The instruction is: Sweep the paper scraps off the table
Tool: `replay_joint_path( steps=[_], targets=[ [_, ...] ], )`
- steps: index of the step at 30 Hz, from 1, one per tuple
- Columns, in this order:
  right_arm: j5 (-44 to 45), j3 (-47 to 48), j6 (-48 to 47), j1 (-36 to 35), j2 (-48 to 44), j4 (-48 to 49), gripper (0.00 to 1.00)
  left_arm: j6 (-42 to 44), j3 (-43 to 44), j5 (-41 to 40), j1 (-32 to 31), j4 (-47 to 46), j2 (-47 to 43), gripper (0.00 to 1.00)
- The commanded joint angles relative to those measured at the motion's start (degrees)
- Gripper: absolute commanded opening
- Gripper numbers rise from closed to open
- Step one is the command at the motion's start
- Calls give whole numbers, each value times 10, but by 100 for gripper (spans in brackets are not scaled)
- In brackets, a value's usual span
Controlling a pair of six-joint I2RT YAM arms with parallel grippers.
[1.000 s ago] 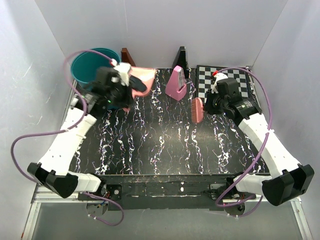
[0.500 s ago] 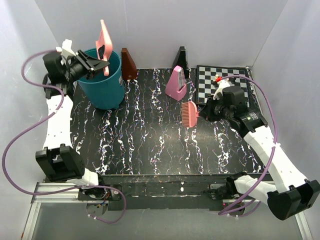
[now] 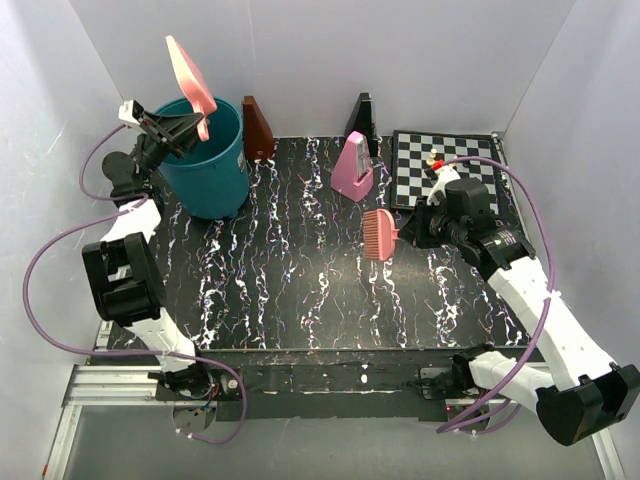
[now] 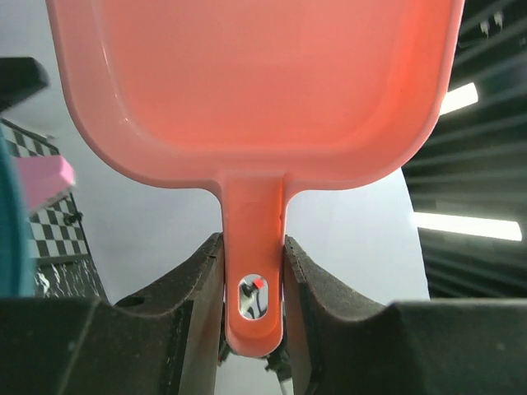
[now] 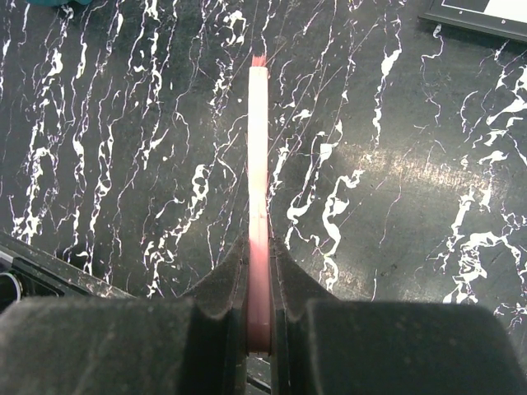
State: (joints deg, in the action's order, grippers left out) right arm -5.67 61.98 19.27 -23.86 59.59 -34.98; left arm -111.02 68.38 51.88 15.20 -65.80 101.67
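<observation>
Swinging up from bin level, left gripper clamps the dustpan upright over the teal bin, upper left; right gripper pinches the brush; table shows no scraps, likely dumped.

light bright, even | shadows soft | ceiling lamps glare | sheen on table

Left claw holds dustpan above teal bin.
</observation>
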Motion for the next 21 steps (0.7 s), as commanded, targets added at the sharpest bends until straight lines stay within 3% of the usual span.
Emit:
replay_joint_path(
  steps=[1, 3, 6, 8, 10, 14, 16, 19, 21],
  targets=[
    [7, 1, 2, -1, -4, 23, 1, -46, 47, 65, -3, 27, -85, 0],
    [13, -2, 5, -1, -4, 25, 1, 45, 47, 88, -3, 127, -124, 0],
    [39, -5, 10, -1, -3, 26, 1, 333, 57, 89, -22, 433, -213, 0],
    [54, -5, 17, -1, 0, 28, 1, 549, 87, 18, -59, 693, -261, 0],
    [88, -5, 29, 0, 3, 32, 1, 693, 100, -84, -120, 845, -295, 0],
    [80, -29, 55, 5, 8, 64, 1, 817, 63, -245, -259, 955, -330, 0],
    [61, -46, 67, 13, 15, 84, 1, 867, 43, -407, -345, 1001, -332, 0],
    [23, -61, 91, 30, 32, 96, 1, 894, 16, -554, -456, 1042, -306, 0],
    [0, -69, 98, 40, 40, 105, 1, 891, -9, -609, -496, 1053, -281, 0]
  ],
)
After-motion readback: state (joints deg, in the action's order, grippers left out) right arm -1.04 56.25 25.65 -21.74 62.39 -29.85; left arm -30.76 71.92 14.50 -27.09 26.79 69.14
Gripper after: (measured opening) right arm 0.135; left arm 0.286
